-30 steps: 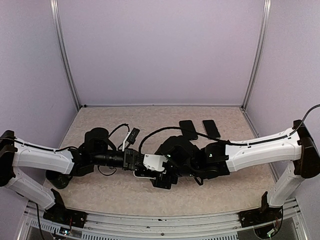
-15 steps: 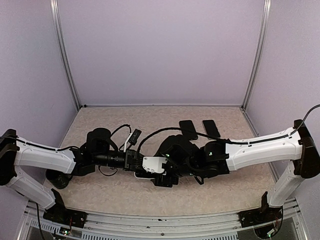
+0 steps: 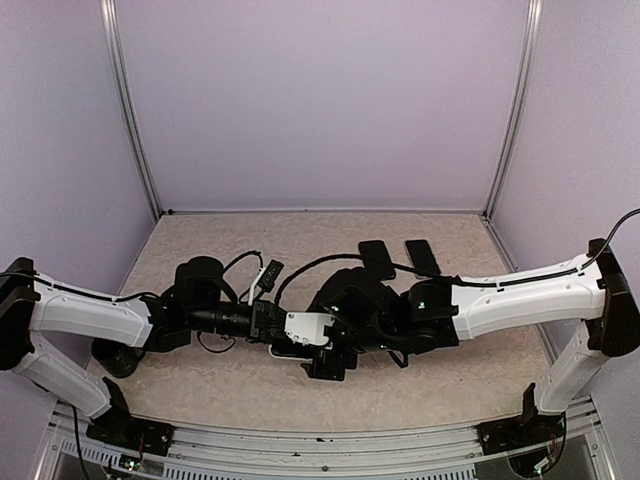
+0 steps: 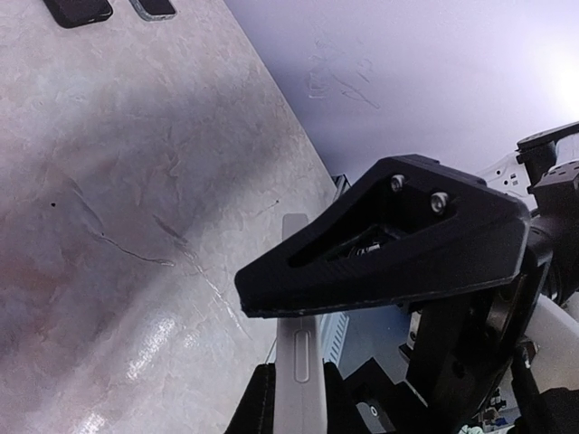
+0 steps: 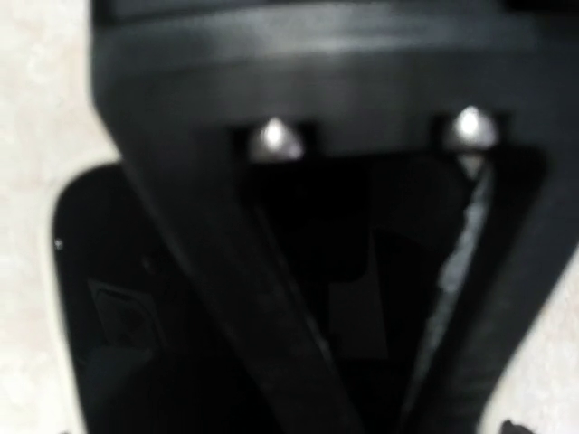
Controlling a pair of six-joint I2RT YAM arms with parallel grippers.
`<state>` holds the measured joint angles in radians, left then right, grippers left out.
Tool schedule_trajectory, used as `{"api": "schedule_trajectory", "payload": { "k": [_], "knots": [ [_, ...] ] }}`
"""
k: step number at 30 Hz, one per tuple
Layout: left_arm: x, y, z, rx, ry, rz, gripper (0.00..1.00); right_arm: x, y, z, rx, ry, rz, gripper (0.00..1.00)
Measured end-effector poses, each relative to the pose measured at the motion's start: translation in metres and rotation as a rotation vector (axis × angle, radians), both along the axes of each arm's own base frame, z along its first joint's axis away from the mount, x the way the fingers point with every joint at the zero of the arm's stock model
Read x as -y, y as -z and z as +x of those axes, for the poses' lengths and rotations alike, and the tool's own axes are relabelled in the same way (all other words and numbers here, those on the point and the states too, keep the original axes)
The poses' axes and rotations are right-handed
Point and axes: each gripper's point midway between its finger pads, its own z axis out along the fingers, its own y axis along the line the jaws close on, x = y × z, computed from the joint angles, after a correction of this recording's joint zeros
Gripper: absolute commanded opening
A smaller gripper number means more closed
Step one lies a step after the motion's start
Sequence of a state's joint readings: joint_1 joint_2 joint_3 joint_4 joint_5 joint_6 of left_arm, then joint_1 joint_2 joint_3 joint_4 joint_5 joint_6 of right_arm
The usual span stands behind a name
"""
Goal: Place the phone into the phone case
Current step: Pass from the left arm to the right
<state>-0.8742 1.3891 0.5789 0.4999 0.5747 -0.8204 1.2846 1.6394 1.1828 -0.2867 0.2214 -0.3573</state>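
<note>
Two arms are reaching low over the worktop (image 3: 230, 395) in the top view. The left one is coming in from nine o'clock and the right one from three o'clock, both forearms lying almost level. The left tool (image 3: 274, 336) and right tool (image 3: 318, 352) are meeting at the middle. A thin white edge of a pale slab (image 3: 284, 351) is peeking out beneath them; whether it is the phone or the case I cannot tell. Dark slabs (image 3: 377, 258), two side by side, are lying well apart at one o'clock from the tools.

Only the left wrist view is showing the grip. The left tool is pinching the pale slab from both sides, nearly closed on it. The slab's narrow edge with a side button is facing the camera and running off toward twelve o'clock. A black finger (image 4: 389, 244) of the right tool is crossing over that edge and hiding part of it; whether they touch I cannot tell.

Everything in the right wrist view is blurring. A dark finger with two screws is filling the frame, and the dark rounded face of the slab in the left tool is showing at seven o'clock. How wide the right tool is standing I cannot tell.
</note>
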Motion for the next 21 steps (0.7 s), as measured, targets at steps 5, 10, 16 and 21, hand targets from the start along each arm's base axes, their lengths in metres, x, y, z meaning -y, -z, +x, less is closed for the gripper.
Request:
{"api": "schedule_trajectory", "payload": {
  "k": [5, 10, 16, 21],
  "knots": [
    [0.000, 0.001, 0.000, -0.002, -0.002, 0.006, 0.00, 0.005, -0.014, -0.001, -0.012, -0.007, 0.036, 0.99],
    [-0.001, 0.003, 0.000, -0.005, -0.003, 0.013, 0.00, 0.016, -0.025, 0.001, -0.009, 0.003, 0.049, 0.99],
    [0.000, 0.001, 0.001, 0.002, -0.003, 0.013, 0.00, 0.027, -0.012, -0.005, -0.035, -0.006, 0.011, 0.99],
    [0.000, -0.001, 0.003, 0.007, -0.007, 0.012, 0.00, 0.031, -0.003, -0.009, -0.058, -0.011, -0.012, 1.00]
  ]
}}
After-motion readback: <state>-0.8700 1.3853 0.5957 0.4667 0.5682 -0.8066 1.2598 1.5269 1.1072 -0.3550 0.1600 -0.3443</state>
